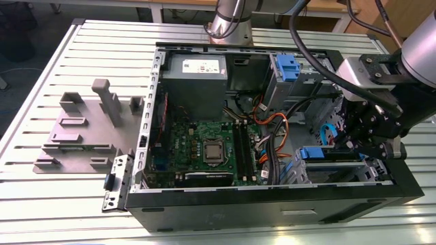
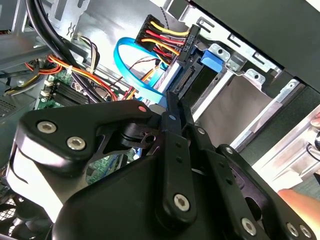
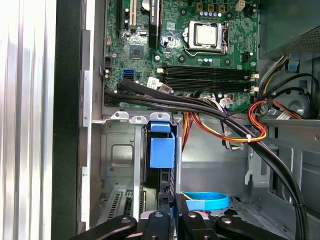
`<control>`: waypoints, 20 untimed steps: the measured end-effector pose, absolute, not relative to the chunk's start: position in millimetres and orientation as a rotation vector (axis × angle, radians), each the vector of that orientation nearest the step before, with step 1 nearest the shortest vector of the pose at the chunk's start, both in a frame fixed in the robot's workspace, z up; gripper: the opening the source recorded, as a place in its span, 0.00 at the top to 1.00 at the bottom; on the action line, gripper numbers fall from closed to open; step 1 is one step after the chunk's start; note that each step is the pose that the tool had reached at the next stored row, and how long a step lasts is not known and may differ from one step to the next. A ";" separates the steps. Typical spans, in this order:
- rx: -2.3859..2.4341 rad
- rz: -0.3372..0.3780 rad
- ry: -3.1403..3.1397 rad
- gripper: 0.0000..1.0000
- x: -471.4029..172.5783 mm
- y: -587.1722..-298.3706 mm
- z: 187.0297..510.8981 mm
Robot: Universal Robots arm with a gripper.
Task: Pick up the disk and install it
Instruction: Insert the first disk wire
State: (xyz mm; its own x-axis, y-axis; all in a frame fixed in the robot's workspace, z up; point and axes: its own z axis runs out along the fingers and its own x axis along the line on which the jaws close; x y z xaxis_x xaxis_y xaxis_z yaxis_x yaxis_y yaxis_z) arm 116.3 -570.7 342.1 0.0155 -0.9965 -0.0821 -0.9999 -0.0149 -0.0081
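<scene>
Your gripper (image 1: pixel 364 145) hangs inside the open computer case (image 1: pixel 272 204) at the exterior view's right, closed on the disk (image 3: pixel 162 150). The disk stands edge-up in the drive cage (image 3: pixel 120 150), its blue bracket showing beside the motherboard (image 1: pixel 204 148).

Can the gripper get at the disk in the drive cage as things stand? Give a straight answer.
Probably yes. In the first wrist view the gripper hangs at the drive cage, in line with the disk, with nothing between them. The blue cable lies beside it.

You've got the open computer case (image 1: pixel 272 201) on the slatted table (image 1: pixel 54 204) — grey slotted holder stand (image 1: pixel 85 130) beside it.
</scene>
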 end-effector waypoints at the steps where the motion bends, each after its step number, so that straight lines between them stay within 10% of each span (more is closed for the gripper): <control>1: -2.192 0.081 2.159 0.84 116.3 -570.7 342.0; 20: -2.220 0.082 2.128 0.84 116.3 -570.7 337.4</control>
